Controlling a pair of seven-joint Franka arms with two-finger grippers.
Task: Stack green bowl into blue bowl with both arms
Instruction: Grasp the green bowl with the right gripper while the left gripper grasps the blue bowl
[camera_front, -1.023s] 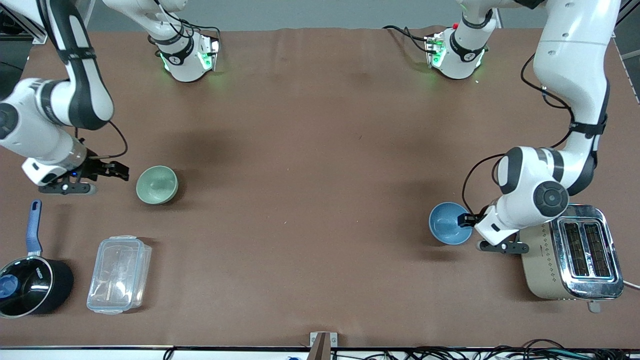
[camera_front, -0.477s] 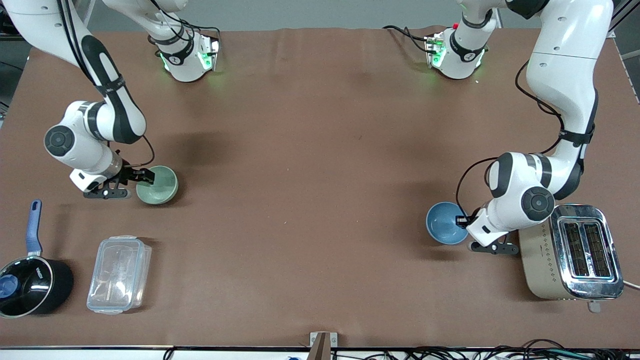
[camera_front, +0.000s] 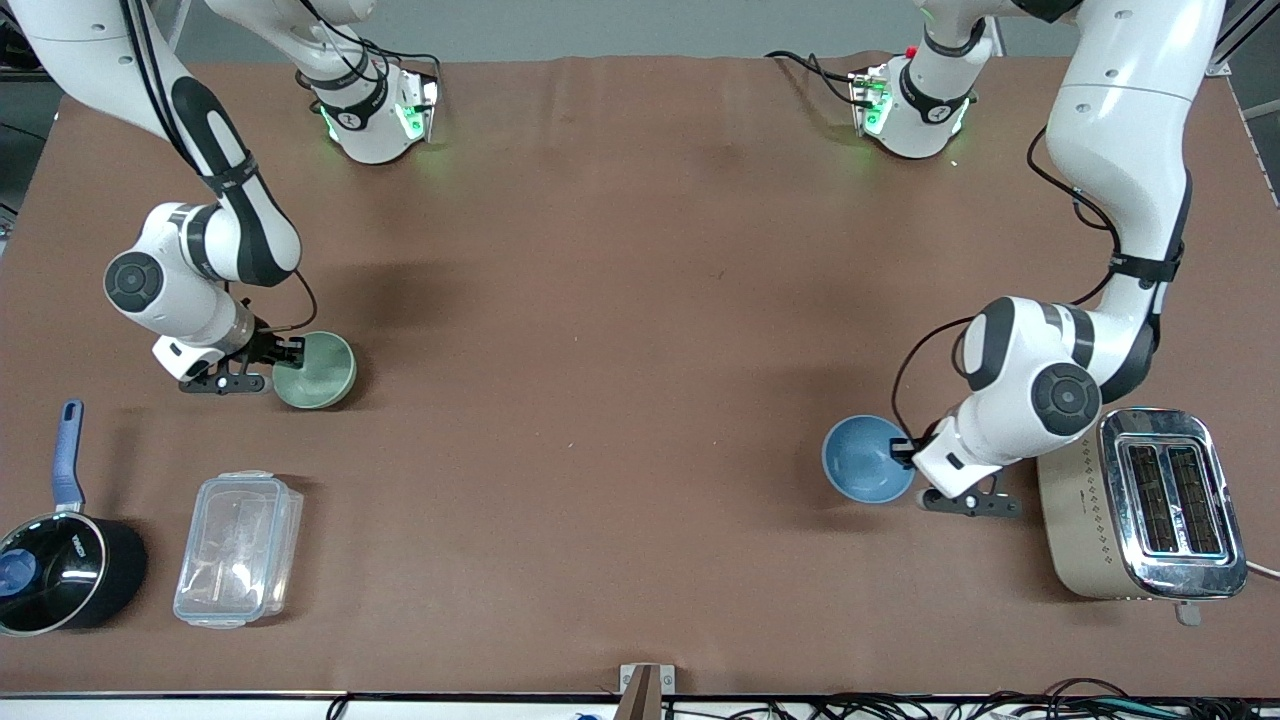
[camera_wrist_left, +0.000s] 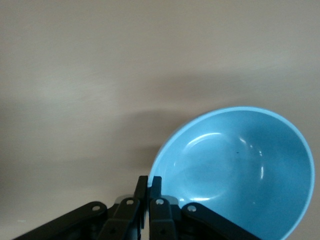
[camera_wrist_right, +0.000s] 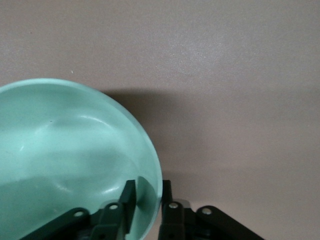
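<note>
The green bowl (camera_front: 320, 370) sits on the brown table toward the right arm's end. My right gripper (camera_front: 290, 352) is at its rim. In the right wrist view the open gripper (camera_wrist_right: 148, 192) straddles the green bowl's (camera_wrist_right: 65, 150) rim, one finger inside and one outside. The blue bowl (camera_front: 866, 459) is toward the left arm's end, beside the toaster. My left gripper (camera_front: 906, 450) is shut on its rim. In the left wrist view the gripper (camera_wrist_left: 149, 182) pinches the rim of the blue bowl (camera_wrist_left: 240, 165), which looks tilted.
A silver and beige toaster (camera_front: 1140, 505) stands close to the left arm's wrist. A black saucepan with a blue handle (camera_front: 60, 570) and a clear plastic container (camera_front: 238, 548) lie nearer the front camera than the green bowl.
The right gripper moved from beside the green bowl onto its rim. The left gripper shifted the blue bowl toward the table's middle and the front camera.
</note>
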